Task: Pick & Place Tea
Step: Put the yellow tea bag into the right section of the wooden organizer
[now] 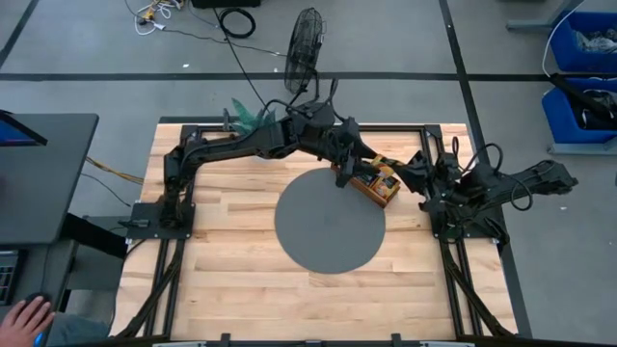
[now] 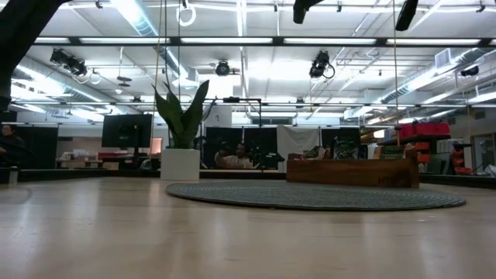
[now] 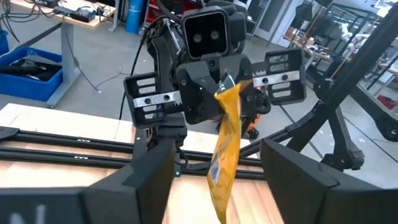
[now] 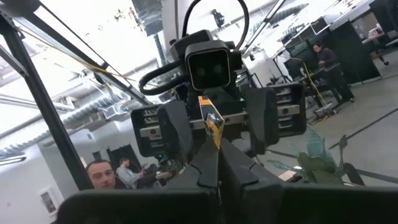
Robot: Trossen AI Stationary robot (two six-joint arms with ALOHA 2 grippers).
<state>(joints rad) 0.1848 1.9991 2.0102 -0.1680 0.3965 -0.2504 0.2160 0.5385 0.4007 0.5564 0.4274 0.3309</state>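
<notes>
Wood table [image 1: 231, 270] w/ black frame rails, round grey mat [image 1: 328, 226] at ctr. Wooden tray [image 1: 376, 185] at the mat's 1 o'clock. Plant [image 1: 253, 116] at the table's 11 o'clock edge. Off-table: fan [image 1: 307, 39] at 12, blue bins [image 1: 583, 39] at 2, a person's hand [image 1: 27, 313] at 7.

Right gripper [image 4: 217, 149] is clamped tight on a yellow tea packet [image 3: 225, 149], held in the air by the tray. Left gripper [image 3: 221, 186] faces it, fingers wide, one either side of the packet, not gripping.

Robotics lab, ceiling lights [image 2: 147, 19], blue bins [image 1: 583, 43]
</notes>
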